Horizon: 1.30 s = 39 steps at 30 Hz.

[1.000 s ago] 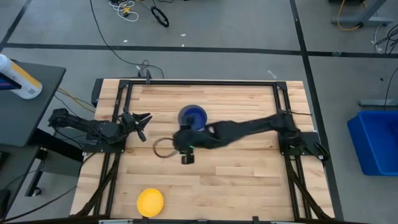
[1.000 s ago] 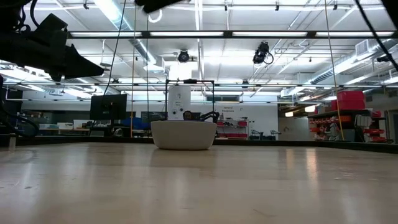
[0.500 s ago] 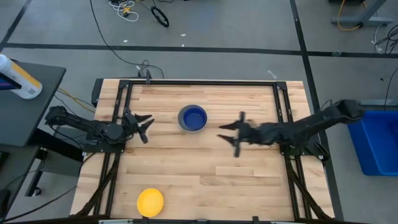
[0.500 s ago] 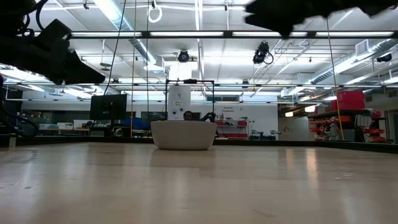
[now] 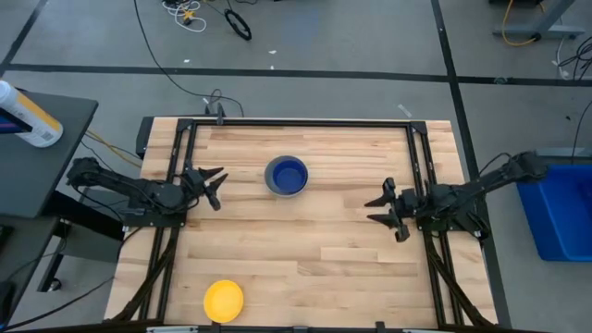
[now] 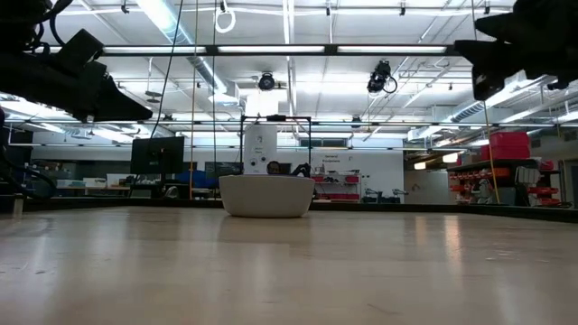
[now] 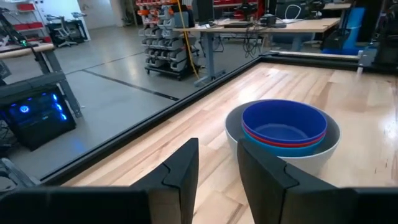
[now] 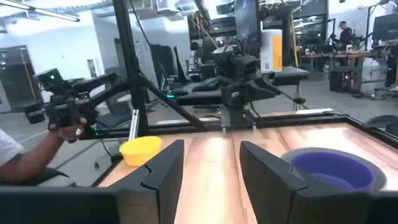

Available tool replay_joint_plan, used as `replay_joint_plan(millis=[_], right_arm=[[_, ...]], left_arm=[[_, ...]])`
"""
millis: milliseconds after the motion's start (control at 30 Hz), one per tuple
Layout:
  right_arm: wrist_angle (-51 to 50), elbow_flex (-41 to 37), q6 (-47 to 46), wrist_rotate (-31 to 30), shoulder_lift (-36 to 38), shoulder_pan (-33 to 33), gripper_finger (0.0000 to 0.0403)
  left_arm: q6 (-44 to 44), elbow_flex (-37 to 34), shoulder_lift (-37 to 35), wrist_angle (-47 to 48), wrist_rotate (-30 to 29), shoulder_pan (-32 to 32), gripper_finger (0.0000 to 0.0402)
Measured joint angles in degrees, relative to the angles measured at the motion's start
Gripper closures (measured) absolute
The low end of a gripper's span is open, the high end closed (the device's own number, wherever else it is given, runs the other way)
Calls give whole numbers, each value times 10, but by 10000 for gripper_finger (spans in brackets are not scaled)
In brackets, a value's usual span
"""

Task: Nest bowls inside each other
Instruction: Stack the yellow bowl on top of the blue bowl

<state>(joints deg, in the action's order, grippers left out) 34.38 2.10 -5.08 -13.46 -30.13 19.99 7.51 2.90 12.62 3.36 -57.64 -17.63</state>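
Observation:
A stack of nested bowls (image 5: 286, 176) rests by its base on the table's middle, toward the far side. The left wrist view shows its layers: a grey bowl (image 7: 323, 152) outermost, then light blue, then red, with the dark blue bowl (image 7: 283, 119) on top. A yellow bowl (image 5: 223, 301) sits alone near the front edge. My left gripper (image 5: 216, 188) hovers open to the left of the stack, pointing at it. My right gripper (image 5: 372, 210) hovers open well to the right of the stack, near the right rail. Neither gripper holds anything.
Black rails (image 5: 296, 122) frame the wooden table top. The right wrist view shows a person's arm (image 8: 25, 158) beyond the table's near left side. Bare wood lies between the stack and the yellow bowl.
My right gripper has drawn back from beside the bowl stack toward the table's right edge, sinking and turning from pointing down to about level. The stack and the yellow bowl have stayed where they were.

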Motion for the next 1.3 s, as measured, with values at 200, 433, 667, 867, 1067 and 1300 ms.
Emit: replay_joint_plan(millis=[200, 433, 667, 867, 1067, 1300], right_arm=[[-255, 10, -19, -88, 170, 20, 236], [-404, 23, 11, -115, 300, 42, 235], [-444, 23, 44, -74, 292, 45, 231], [-444, 23, 11, -74, 280, 45, 232], [-444, 23, -22, -73, 280, 45, 226], [-445, 23, -31, -54, 280, 45, 229]], left_arm=[[2, 0, 0, 0, -1, 0, 282], [0, 0, 0, -2, 5, 0, 282], [-16, 1, 6, -4, 115, 0, 281], [87, 2, 39, 9, 349, 0, 283], [223, 15, 143, 47, 489, -15, 279], [274, 77, 270, 44, 500, -100, 231]])
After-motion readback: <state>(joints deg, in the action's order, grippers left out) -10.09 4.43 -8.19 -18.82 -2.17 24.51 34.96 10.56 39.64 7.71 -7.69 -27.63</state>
